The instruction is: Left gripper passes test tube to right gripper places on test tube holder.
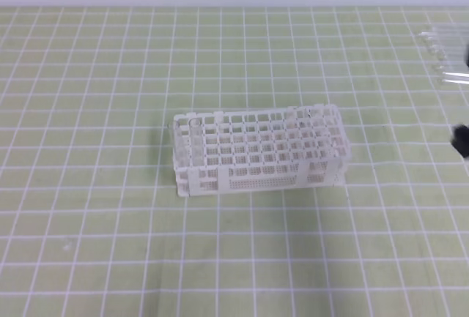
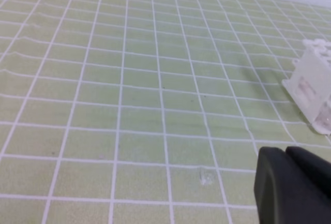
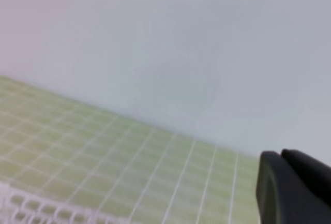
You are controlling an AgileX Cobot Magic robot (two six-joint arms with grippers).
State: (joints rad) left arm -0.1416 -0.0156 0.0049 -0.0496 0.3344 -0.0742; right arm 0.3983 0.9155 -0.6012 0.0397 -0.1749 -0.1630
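Note:
The white test tube holder (image 1: 258,150) stands at the middle of the green grid mat. Its end shows at the right of the left wrist view (image 2: 313,87) and as a blur at the bottom left of the right wrist view (image 3: 31,208). A faint clear ring in a hole at the holder's left end (image 1: 194,122) may be the test tube's mouth; I cannot tell. The left gripper (image 2: 285,150) hovers low over the mat, left of the holder, shut and empty. The right gripper (image 3: 281,153) is raised, shut and empty. Only a black bit of it (image 1: 460,141) shows at the right edge.
A bundle of other clear tubes (image 1: 445,55) lies at the far right of the mat. The grid mat (image 1: 110,222) stretches all around the holder. A pale wall (image 3: 165,53) rises behind the mat's back edge.

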